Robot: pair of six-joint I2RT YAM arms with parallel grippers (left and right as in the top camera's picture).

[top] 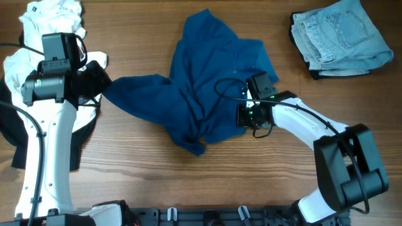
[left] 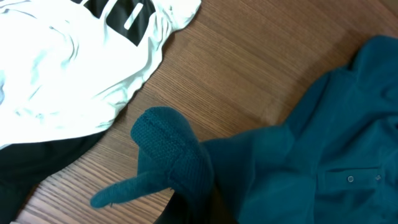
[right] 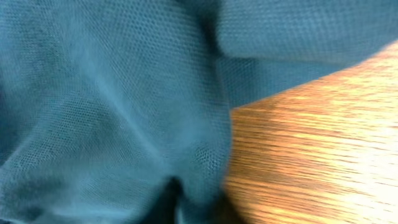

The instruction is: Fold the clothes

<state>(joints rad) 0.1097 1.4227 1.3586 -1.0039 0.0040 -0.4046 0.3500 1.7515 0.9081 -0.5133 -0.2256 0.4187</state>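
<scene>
The dark teal-blue shirt (top: 201,81) lies crumpled mid-table, one sleeve stretched out to the left. My left gripper (top: 102,85) is shut on that sleeve. In the left wrist view the ribbed cuff (left: 168,152) bunches over the fingers and hides them. My right gripper (top: 242,115) is shut on the shirt's right edge. In the right wrist view the teal cloth (right: 112,106) covers the left and top of the frame, with bare wood at the right. The white black-lettered tee (left: 68,56) and the black garment (left: 37,165) lie at the left. Folded pale-blue jeans (top: 339,37) sit at the back right.
The white tee (top: 50,19) and black garment (top: 12,129) spread under and around the left arm at the table's left edge. Bare wood shows along the front of the table (top: 188,182) and to the right of the shirt (right: 323,137).
</scene>
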